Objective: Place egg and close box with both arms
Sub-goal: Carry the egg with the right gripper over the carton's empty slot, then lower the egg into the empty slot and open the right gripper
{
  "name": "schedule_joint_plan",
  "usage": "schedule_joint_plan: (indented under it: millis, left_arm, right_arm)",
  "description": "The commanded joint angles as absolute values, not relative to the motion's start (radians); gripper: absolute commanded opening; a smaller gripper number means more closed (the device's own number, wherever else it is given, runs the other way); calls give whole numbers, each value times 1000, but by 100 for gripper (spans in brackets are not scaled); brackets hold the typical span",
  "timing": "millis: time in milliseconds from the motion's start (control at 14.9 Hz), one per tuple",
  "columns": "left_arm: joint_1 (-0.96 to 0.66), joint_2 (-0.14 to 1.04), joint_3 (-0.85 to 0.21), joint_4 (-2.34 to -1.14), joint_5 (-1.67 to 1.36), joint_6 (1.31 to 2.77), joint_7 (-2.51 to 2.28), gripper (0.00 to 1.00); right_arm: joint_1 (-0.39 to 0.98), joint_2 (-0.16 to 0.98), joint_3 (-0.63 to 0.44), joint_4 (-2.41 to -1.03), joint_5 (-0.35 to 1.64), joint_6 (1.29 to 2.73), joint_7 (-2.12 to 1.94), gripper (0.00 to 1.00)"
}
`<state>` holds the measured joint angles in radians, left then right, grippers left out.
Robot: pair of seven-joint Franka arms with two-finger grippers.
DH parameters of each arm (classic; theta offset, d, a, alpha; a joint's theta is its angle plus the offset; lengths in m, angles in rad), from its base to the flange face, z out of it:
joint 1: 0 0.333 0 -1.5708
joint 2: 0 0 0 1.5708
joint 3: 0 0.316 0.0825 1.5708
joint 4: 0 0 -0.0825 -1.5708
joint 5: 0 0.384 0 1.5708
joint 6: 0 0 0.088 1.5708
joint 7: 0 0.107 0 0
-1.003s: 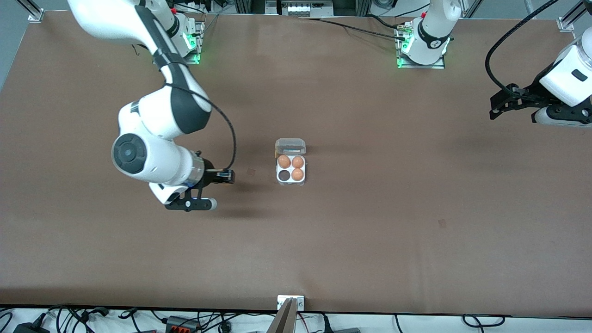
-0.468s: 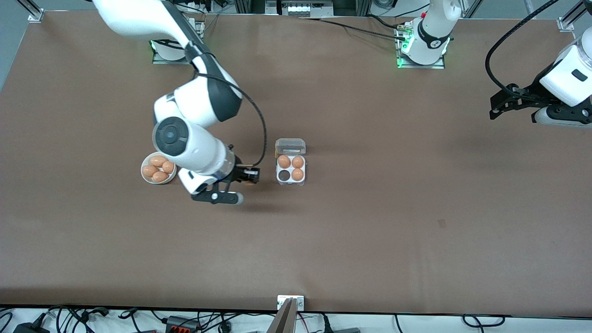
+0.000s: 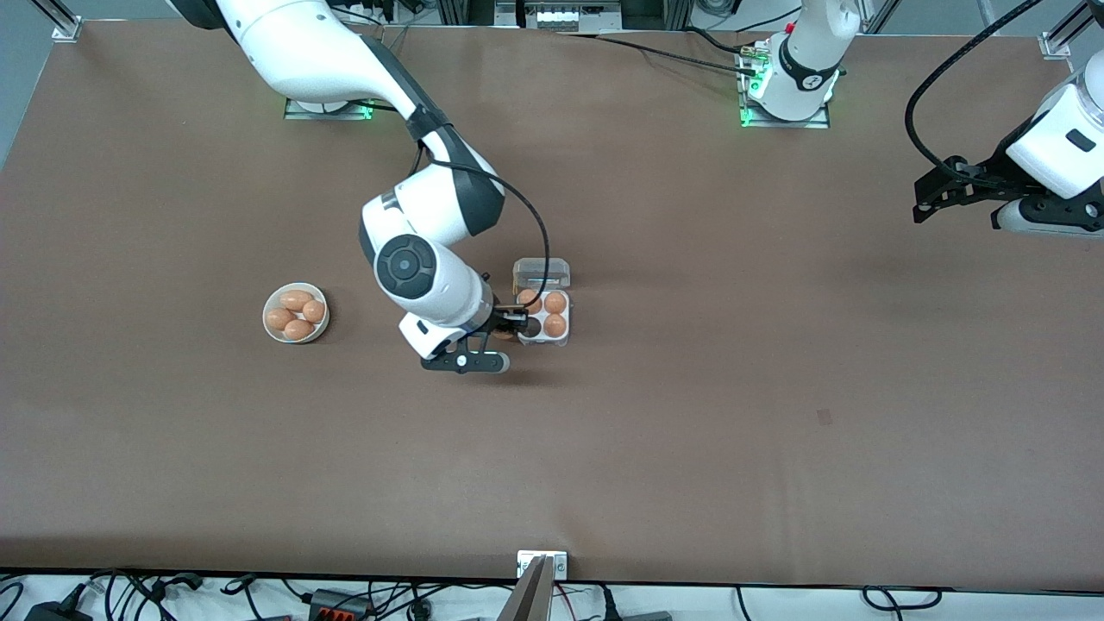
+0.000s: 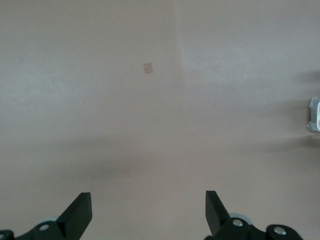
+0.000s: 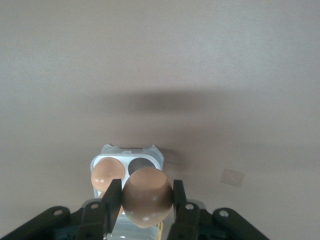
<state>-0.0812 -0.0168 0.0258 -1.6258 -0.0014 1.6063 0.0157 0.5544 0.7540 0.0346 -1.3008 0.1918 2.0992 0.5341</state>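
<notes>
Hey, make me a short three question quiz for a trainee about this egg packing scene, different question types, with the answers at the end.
1. True or false: the right gripper is shut on a brown egg.
2. How many eggs lie in the round white bowl? A) two B) four C) six
3. Fill in: the left gripper waits over bare brown table toward the left arm's end, its jaws ____.

Key: 1 true; the held egg hangs over the small clear-plastic egg box, whose lid stands open. 2 B. 3 open.
</notes>
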Motion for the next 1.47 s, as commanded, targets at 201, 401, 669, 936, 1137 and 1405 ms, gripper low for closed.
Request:
schedule_joint_plan:
  millis: [201,401,669,936,1137,1405]
  left_arm:
    - [-80,-17,25,-1614,17,1600,17,100]
    - [-80,-17,25,-1614,17,1600,17,100]
    - [-80,-17,25,-1614,17,1600,18,100]
    - [-80,-17,25,-1614,17,1600,18,100]
    - [-80,-17,25,-1614,17,1600,18,100]
    - [-80,-17,25,-1614,17,1601,28,100]
  right_arm:
    - [571,794,29,-1284,184,2172,552,5]
    - [586,819,29,-1285,186,2207,567,5]
    - [607,827,29,-1285,181,2227,595,5]
    - [617,830,26,-1292,172,2235,618,5]
    - [615,831,25,-1313,150,2235,621,5]
    - [615,831,23,-1325,150,2233,621,5]
